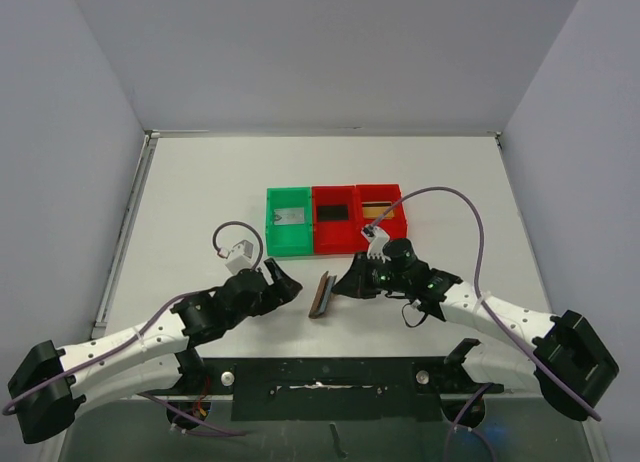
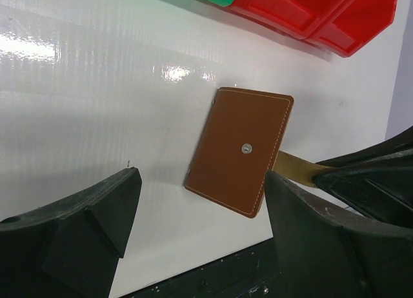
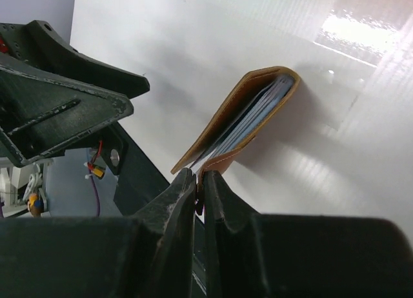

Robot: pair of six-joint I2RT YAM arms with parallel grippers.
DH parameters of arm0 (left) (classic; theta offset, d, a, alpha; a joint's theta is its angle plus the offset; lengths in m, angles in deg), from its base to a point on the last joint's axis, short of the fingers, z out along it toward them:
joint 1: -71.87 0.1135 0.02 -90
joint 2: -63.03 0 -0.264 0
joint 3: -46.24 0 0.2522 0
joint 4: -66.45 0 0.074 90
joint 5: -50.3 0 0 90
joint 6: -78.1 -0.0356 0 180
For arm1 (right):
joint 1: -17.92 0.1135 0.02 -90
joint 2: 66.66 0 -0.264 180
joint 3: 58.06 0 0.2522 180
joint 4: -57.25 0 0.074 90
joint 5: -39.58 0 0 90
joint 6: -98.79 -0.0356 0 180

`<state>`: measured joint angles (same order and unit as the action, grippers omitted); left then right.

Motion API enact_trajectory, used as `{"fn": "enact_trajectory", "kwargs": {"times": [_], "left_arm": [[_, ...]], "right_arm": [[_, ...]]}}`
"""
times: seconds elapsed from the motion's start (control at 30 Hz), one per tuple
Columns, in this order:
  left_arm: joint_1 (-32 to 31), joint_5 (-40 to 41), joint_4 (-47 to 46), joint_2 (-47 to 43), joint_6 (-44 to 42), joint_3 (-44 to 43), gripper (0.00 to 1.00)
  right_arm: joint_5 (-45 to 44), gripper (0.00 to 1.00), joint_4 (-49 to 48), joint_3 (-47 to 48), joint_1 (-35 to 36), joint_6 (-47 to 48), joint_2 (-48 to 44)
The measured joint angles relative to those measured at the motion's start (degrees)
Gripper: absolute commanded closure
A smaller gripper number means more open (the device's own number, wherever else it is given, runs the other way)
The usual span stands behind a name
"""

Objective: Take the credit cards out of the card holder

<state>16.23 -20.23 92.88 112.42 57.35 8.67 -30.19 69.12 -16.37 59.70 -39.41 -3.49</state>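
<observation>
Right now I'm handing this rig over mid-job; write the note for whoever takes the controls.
The left pincer is open and empty, beside the card holder.
The right pincer is shut on the card holder's tan tab, propping it on edge.
The credit cards show pale edges inside the holder.
The bins hold flat items, possibly cards already removed.
Done: holder gripped. Left: draw out the remaining cards.

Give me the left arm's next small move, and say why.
Probably ease the open left gripper forward and close it on the free flap of the card holder. The right gripper is shut on the holder's near edge, and the pale blue cards show only through a narrow gap between the leather flaps, so the holder likely needs spreading first.
</observation>
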Motion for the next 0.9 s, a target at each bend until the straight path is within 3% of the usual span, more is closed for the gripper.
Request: {"fn": "enact_trajectory", "kwargs": {"times": [0.53,0.9], "left_arm": [[0.3,0.2,0.9,-2.1,0.0,0.0,0.19],[0.3,-2.0,-4.8,0.5,-1.0,0.9,0.17]], "right_arm": [[3.2,1.00,-3.8,3.6,1.5,1.1,3.7],[-8.4,0.99,4.4,-5.8,-3.4,-1.9,-7.5]]}}
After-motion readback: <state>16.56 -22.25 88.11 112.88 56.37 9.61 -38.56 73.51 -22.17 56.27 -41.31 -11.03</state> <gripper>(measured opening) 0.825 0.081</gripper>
